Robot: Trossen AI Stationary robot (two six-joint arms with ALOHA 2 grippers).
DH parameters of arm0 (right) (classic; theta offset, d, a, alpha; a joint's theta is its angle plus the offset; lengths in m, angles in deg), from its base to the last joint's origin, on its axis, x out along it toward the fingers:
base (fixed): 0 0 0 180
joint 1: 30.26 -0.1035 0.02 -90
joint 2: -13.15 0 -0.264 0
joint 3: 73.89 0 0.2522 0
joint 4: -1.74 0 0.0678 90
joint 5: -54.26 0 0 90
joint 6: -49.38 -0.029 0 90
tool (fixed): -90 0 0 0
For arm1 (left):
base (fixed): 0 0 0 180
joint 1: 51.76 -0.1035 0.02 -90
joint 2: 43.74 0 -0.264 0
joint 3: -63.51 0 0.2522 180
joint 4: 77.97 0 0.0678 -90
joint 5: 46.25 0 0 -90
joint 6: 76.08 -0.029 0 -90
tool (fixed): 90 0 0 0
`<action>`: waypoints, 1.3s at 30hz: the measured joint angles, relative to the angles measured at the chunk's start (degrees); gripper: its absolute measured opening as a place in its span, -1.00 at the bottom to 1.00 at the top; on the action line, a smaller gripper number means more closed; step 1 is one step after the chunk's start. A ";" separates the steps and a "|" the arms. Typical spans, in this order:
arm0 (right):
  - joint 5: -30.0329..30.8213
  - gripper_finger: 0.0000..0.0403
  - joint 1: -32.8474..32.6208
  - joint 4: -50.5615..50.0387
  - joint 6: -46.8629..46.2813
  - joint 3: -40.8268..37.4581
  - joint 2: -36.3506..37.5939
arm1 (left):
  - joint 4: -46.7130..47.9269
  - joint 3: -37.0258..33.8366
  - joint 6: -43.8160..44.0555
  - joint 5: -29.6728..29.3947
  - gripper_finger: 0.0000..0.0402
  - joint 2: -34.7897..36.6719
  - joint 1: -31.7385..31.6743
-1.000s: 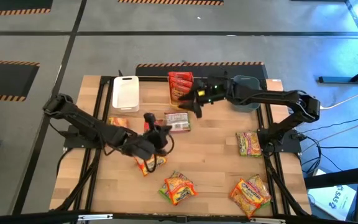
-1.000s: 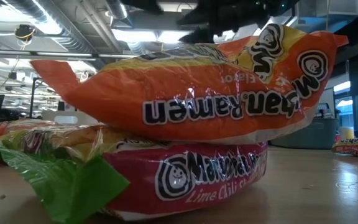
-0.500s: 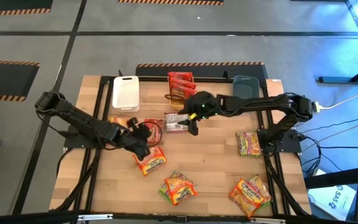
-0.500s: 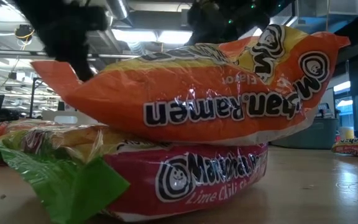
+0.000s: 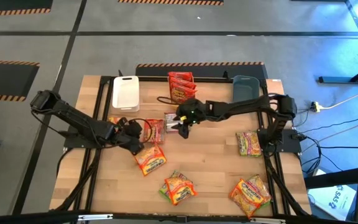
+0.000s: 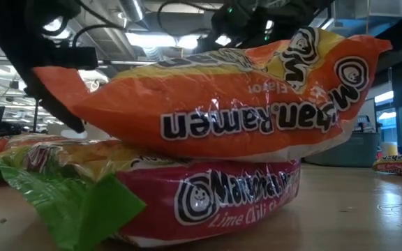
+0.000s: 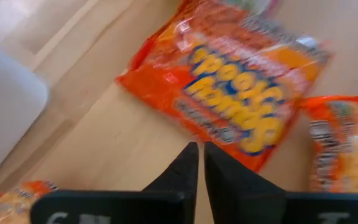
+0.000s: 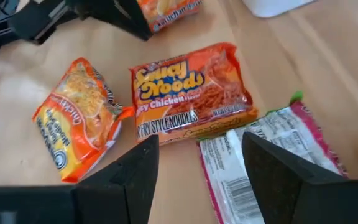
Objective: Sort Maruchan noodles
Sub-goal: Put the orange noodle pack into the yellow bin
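Observation:
Maruchan noodles lie scattered on the wooden table. An orange-red packet (image 5: 154,130) (image 8: 191,90) lies at mid-table. A silvery-backed packet (image 5: 176,121) (image 8: 260,158) lies beside it. An orange packet (image 5: 149,160) (image 8: 79,124) lies nearer. My left gripper (image 5: 135,130) (image 7: 197,152) is shut, with its tips over bare wood just short of the orange-red packet (image 7: 247,93). My right gripper (image 5: 182,121) (image 8: 197,168) is open above the silvery-backed packet's edge. Whether it touches that packet I cannot tell.
At the far edge stand a white bin (image 5: 125,93), an orange bin (image 5: 180,87) holding red packets, and a grey-blue bin (image 5: 245,90). More packets lie at the right (image 5: 248,143) and near the front (image 5: 178,186) (image 5: 250,193). Stacked packets (image 6: 222,104) fill the low view.
My left gripper has gone down and toward the table's left edge, rolling as it went, and has come off the orange packet. My right gripper has come from the orange bin toward the near-left and down, to the silvery-backed packet, staying open.

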 joint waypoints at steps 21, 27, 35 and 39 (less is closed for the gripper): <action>-3.88 0.19 -0.01 8.29 -0.98 0.07 -5.32 | -5.29 -1.08 1.04 -3.15 0.06 -0.82 -1.73; -4.17 0.48 -0.07 9.50 -0.78 0.09 -7.44 | -6.96 -1.08 9.52 -1.56 0.21 -3.10 -1.99; -6.30 0.50 -0.89 16.05 0.70 0.04 -11.76 | -5.71 -1.14 16.84 5.33 0.22 -3.28 -4.72; -5.47 0.47 -1.80 16.71 1.92 1.05 -12.98 | -8.76 -4.21 16.63 9.81 0.22 -3.24 -8.35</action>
